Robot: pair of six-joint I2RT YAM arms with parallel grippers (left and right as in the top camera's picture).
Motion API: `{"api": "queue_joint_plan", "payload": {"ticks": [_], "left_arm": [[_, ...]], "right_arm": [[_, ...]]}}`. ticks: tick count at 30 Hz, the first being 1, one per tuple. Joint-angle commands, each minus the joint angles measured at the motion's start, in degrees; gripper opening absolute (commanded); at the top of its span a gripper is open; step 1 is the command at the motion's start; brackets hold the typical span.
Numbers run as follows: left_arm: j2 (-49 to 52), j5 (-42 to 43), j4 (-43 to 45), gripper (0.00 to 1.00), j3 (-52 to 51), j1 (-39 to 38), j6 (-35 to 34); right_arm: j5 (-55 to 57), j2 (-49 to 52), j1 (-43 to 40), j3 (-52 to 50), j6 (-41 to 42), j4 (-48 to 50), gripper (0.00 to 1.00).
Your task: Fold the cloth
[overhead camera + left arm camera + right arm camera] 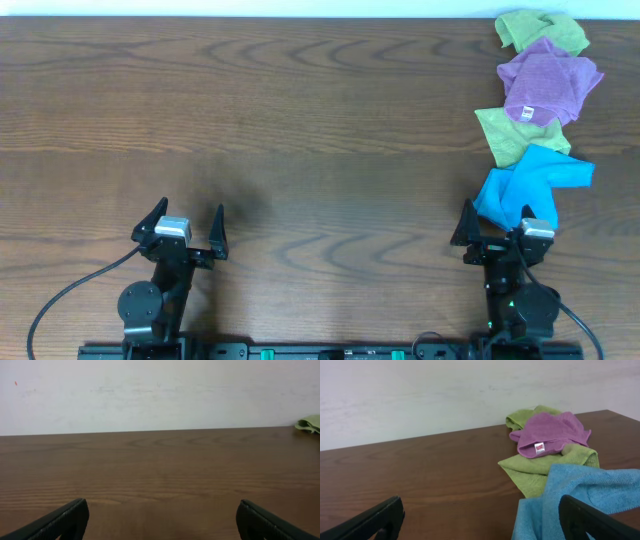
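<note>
- Spread wide and empty on both sides: left gripper over bare table at the near edge, right gripper just beside the blue cloth.
- Likely target: the near green cloth, crumpled in the pile at the right edge, partly under the purple cloth and touching the blue one.
- Also a far green cloth behind the purple one. No tag visible on either green piece, so no telling for sure which to fold.
- Step in hand, by judgement: fetching the cloth out of the pile.
- Reach with the right gripper past the blue cloth to the exposed left corner of the near green cloth.
- Pinch low against the wood, well clear of the purple edge.
- Drag slowly toward the open middle, watching for neighbours riding along.
- Spread flat before any fold.
</note>
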Motion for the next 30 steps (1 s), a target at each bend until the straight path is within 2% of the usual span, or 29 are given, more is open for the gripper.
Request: {"api": "queue_joint_plan", "payload": {"ticks": [1,3,9,15,19,22,30], "left_arm": [[-0.1,2.3,-2.1,0.95,-1.1,-0.2,0.8],[-0.1,2.3,-2.1,0.95,-1.1,-0.2,0.8],[-0.1,2.3,-2.1,0.95,-1.1,-0.2,0.8],[-0.1,2.3,-2.1,0.95,-1.1,-0.2,0.8],[-0.1,2.3,-2.1,0.95,-1.1,-0.2,0.8],[-0.1,2.3,-2.1,0.95,-1.1,-0.2,0.8],[-0.1,2.4,-2.1,0.95,-1.1,-0.2,0.8]], "right_arm": [[-0.4,-0.1,-0.5,-0.1,1.0,-0.2,0.99],[0.2,-0.1,-0.5,-0.1,1.0,0.7,0.99],[7.6,-0.1,-0.8,0.0,1.7,15.6,0.99],[10.1,6.4,-6.9,5.0,3.3,16.6,0.99],[6.4,22.9,-13.0,13.1,3.4,20.0,0.99],[-0.9,40.3,-17.2,22.0,3.4,21.3,0.99],[-1.9,71.6,-18.2,41.9,1.2,21.0,0.99]]}}
